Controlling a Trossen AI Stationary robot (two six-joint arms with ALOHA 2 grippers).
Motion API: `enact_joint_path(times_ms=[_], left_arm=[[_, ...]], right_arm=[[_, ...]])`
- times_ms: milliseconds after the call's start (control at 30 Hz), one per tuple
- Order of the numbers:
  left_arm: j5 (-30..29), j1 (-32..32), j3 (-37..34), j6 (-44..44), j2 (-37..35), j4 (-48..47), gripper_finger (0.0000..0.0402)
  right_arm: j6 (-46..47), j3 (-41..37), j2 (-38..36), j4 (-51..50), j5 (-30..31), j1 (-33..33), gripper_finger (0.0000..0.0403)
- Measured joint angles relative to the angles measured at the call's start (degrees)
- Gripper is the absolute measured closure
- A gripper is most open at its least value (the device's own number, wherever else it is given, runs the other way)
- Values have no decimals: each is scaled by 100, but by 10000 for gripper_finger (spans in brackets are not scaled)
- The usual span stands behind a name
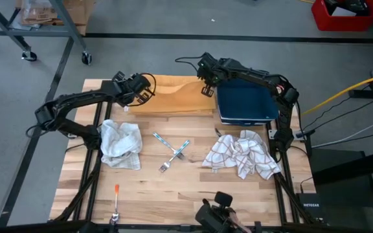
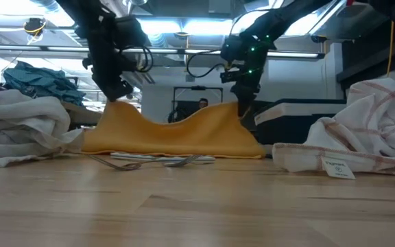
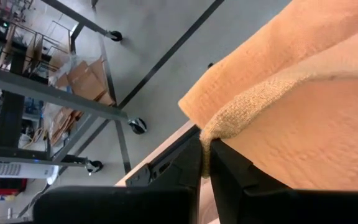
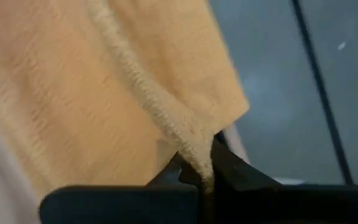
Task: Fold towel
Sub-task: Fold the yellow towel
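An orange towel (image 1: pixel 170 97) lies across the far part of the table. In the low view the orange towel (image 2: pixel 177 137) stands raised at two corners, sags between them, and its lower part rests on the wood. My left gripper (image 1: pixel 135 94) is shut on its left corner. My right gripper (image 1: pixel 207 89) is shut on its right corner. Both wrist views show orange cloth and its knitted hem. My left gripper (image 3: pixel 206 165) pinches the towel's left corner at the hem (image 3: pixel 222 118) between its two fingers, coming from above. The corner (image 2: pixel 115 104) is lifted off the table and the cloth hangs below it. My right gripper (image 4: pixel 205 177) pinches the towel's right corner at the thick hem (image 4: pixel 188 143) between its two fingers, from above. That corner (image 2: pixel 237 108) is raised, and the edge between the two holds droops slack.
A dark blue bin stands right of the orange towel. A crumpled white towel (image 1: pixel 120 144) sits at the left, a checked towel (image 1: pixel 241 154) at the right, cutlery (image 1: pixel 171 154) in the middle, and an orange-handled tool (image 1: pixel 116 194) near the front edge.
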Motion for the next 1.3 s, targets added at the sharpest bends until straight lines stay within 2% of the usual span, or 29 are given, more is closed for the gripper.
enact_joint_path(times_ms=[233, 400, 633, 767, 867, 1033, 1200, 1300], left_arm=[[-37, 239, 0, -161, 282, 130, 379], [-35, 395, 0, -259, 447, 209, 333], [-55, 541, 2, -650, 639, 506, 258], [-55, 584, 2, -940, 672, 516, 240], [-37, 583, 2, -1146, 672, 505, 239], [614, 462, 2, -930, 672, 354, 257], [1218, 331, 2, -498, 672, 26, 271], [1837, 278, 2, -256, 672, -157, 276]], right_arm=[[-143, 0, 2, 259, 281, 0, 390], [-261, 0, 2, 188, 572, 0, 379], [-364, 0, 2, 285, 748, -9, 287], [-375, 0, 2, 349, 1070, -15, 236], [-374, 0, 2, 316, 1082, -13, 214], [-373, 0, 2, -68, 571, 29, 208], [-551, 0, 2, -223, 561, 44, 208], [-660, 0, 2, -396, 248, 50, 208]])
